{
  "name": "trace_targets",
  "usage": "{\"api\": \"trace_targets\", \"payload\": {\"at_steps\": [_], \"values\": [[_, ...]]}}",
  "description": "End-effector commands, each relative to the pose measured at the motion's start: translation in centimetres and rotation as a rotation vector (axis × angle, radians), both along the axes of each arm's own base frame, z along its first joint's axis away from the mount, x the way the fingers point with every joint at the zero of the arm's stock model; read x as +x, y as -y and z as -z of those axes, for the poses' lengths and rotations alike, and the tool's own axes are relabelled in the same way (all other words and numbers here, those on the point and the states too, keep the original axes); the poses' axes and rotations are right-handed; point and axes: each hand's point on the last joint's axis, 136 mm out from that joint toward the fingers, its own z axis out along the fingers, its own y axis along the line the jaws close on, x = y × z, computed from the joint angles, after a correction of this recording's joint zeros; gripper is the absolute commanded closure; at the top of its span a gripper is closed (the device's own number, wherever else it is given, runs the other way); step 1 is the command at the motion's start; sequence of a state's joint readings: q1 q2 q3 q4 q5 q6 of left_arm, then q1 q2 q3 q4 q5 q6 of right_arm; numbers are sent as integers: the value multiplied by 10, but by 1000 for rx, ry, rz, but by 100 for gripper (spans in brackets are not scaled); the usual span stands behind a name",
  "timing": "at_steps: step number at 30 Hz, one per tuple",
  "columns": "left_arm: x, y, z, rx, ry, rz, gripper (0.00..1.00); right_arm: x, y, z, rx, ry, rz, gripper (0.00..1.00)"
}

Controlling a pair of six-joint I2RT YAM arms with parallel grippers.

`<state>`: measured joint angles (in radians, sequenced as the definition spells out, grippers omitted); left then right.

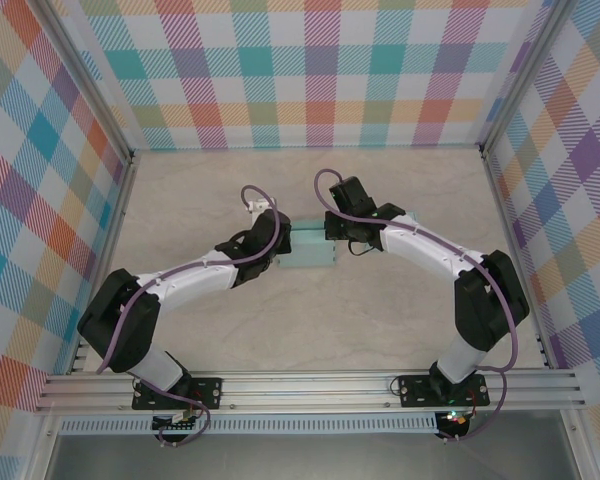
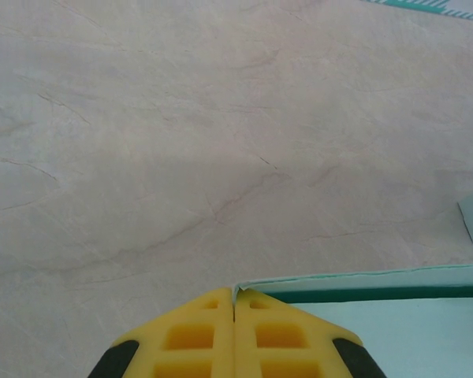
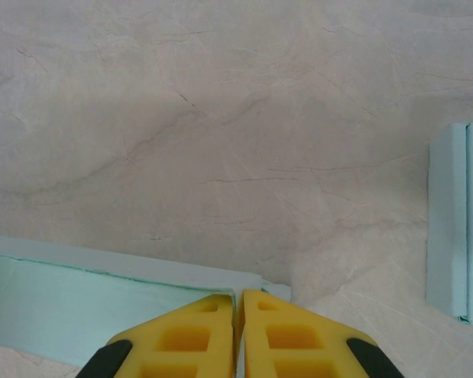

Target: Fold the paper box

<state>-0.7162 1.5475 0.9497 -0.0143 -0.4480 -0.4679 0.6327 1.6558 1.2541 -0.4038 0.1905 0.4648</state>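
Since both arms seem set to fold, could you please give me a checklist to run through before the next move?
1. Left tool shut on box edge: ok.
2. Right tool shut on box wall: not yet.
3. Box resting on table between the arms: ok.
4. Both grips deep enough to hold through a fold: cannot tell.
5. Flap lying apart from right tool, part of box: cannot tell.
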Motion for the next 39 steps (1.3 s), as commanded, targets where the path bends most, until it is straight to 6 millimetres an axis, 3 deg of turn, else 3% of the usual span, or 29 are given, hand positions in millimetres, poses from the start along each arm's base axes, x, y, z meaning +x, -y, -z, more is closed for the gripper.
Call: {"api": "trace_targets", "payload": {"at_steps": [1,18,27,39], "values": [[-14,20,17,-10,-31,53,100,-3,-31,-17,109,14,-71,89],[-15,6,29,20,-9,-30,100,-30,-7,27,9,9,-57,91],[-5,11,6,13,61,-23,100,-21,-7,3,17,136,-73,92],[32,34,-28,42,285,5,100,10,-7,-20,-2,399,-60,95]]}}
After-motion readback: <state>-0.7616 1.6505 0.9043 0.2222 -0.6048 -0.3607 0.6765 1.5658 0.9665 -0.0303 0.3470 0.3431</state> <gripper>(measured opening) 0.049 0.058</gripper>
